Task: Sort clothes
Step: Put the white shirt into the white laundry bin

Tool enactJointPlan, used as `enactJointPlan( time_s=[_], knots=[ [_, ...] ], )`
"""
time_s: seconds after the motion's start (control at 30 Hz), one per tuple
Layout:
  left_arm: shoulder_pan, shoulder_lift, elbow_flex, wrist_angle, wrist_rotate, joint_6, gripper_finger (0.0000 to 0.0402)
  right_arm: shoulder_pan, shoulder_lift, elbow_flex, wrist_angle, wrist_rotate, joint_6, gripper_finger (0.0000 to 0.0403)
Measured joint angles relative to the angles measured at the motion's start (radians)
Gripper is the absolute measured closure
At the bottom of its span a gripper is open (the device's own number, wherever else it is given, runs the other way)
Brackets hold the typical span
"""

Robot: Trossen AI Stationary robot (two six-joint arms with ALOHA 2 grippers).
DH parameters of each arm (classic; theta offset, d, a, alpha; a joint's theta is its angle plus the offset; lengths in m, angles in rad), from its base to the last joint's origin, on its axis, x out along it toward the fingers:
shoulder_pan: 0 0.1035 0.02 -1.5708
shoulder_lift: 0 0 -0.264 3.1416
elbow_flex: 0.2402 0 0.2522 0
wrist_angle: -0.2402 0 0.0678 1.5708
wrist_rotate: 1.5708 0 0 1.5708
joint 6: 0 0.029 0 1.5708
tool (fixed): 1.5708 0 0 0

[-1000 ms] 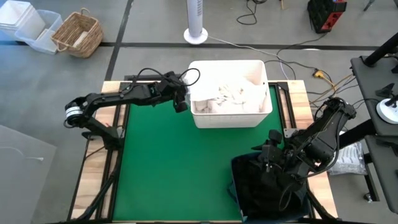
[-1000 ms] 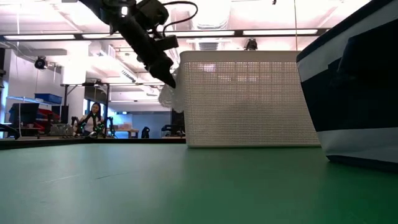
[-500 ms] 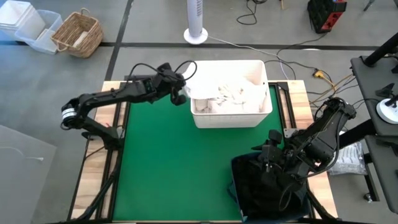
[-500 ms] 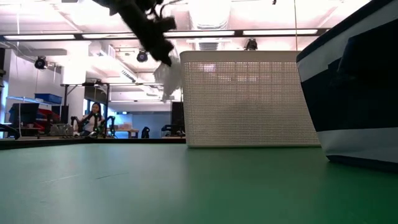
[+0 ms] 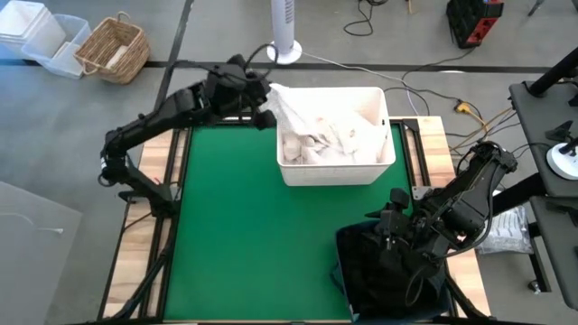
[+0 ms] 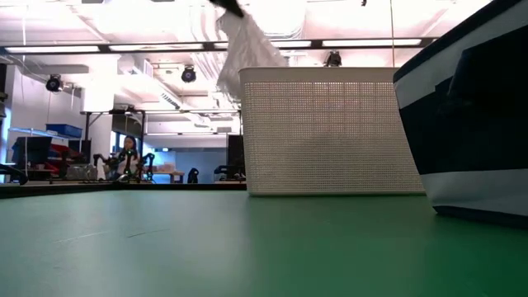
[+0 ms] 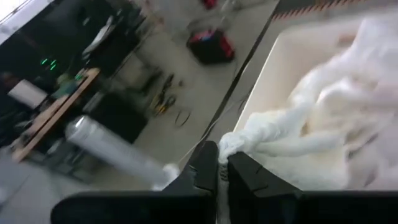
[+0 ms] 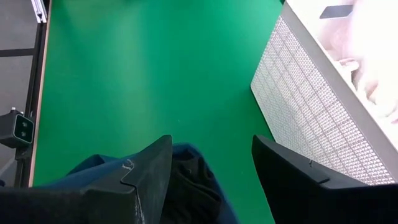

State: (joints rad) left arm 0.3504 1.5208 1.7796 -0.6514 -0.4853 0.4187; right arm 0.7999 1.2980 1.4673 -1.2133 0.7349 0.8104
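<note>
A white garment (image 5: 287, 106) is pinched at a twisted, bunched corner and lifted off the heap, stretched taut and hanging over the far-left corner of the white bin (image 5: 336, 169). The remaining white clothes (image 5: 339, 137) lie crumpled in a loose pile filling that bin at the far middle of the bench. Dark clothes (image 5: 384, 271) sit piled in the dark fabric bin (image 5: 340, 248) at the near right.

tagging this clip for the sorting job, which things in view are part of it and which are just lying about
Part of the job:
white garment, pinched by the shut left gripper
white bin of white clothes
dark bin
right gripper, open above the dark bin

Lying about:
wicker basket
fan stand
</note>
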Motion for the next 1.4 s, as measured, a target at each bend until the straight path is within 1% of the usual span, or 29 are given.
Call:
enactJointPlan(
  time_s=[0.1,0.27,0.37,0.4,0.43,0.5,0.6,0.67,0.73,0.87,0.93,1.03,1.1,1.33,1.4],
  knots=[
    [-0.010,0.053,0.145,-0.048,0.062,-0.008,0.0401,0.000,0.000,0.000,0.000,0.000,-0.001,0.0188],
    [-0.030,0.191,0.419,-0.179,0.066,0.008,0.0401,0.000,0.000,-0.001,-0.001,0.000,-0.001,0.0186],
    [-0.043,0.290,0.580,-0.230,0.066,0.019,0.0402,0.000,0.000,-0.002,-0.001,0.000,-0.003,0.0188],
    [-0.050,0.299,0.570,-0.193,0.061,0.031,0.0402,0.000,0.000,-0.002,-0.002,0.000,-0.003,0.0188],
    [-0.053,0.288,0.530,-0.137,0.059,0.048,0.0402,0.000,0.000,-0.002,-0.003,0.000,-0.004,0.0188],
    [-0.056,0.286,0.479,-0.086,0.061,0.077,0.0401,0.000,0.000,-0.005,-0.003,0.000,-0.003,0.0187],
    [-0.055,0.291,0.464,-0.069,0.071,0.067,0.0401,0.000,0.000,-0.010,-0.006,-0.001,-0.003,0.0187],
    [-0.055,0.300,0.464,-0.044,0.100,0.058,0.0401,0.000,0.000,-0.013,-0.004,-0.001,-0.003,0.0188],
    [-0.055,0.309,0.464,-0.021,0.174,0.035,0.0401,0.000,0.000,-0.014,-0.007,-0.002,-0.003,0.0188],
    [-0.056,0.333,0.484,0.040,0.428,-0.023,0.0401,0.000,0.000,-0.015,-0.007,-0.001,-0.003,0.0187],
    [-0.056,0.341,0.503,0.058,0.534,-0.041,0.0401,0.000,0.000,-0.015,-0.007,-0.001,-0.003,0.0188],
    [-0.056,0.358,0.517,0.053,0.631,-0.037,0.0401,0.000,0.000,-0.015,-0.006,-0.001,-0.003,0.0187],
    [-0.056,0.371,0.517,0.047,0.652,-0.037,0.0401,0.000,0.000,-0.016,-0.006,-0.001,-0.003,0.0186],
    [-0.053,0.427,0.507,-0.022,0.654,-0.043,0.0401,0.000,0.000,-0.020,-0.003,-0.001,-0.003,0.0187],
    [-0.053,0.448,0.495,-0.022,0.670,-0.043,0.0401,0.000,0.000,-0.023,-0.004,-0.001,-0.003,0.0186]
  ],
)
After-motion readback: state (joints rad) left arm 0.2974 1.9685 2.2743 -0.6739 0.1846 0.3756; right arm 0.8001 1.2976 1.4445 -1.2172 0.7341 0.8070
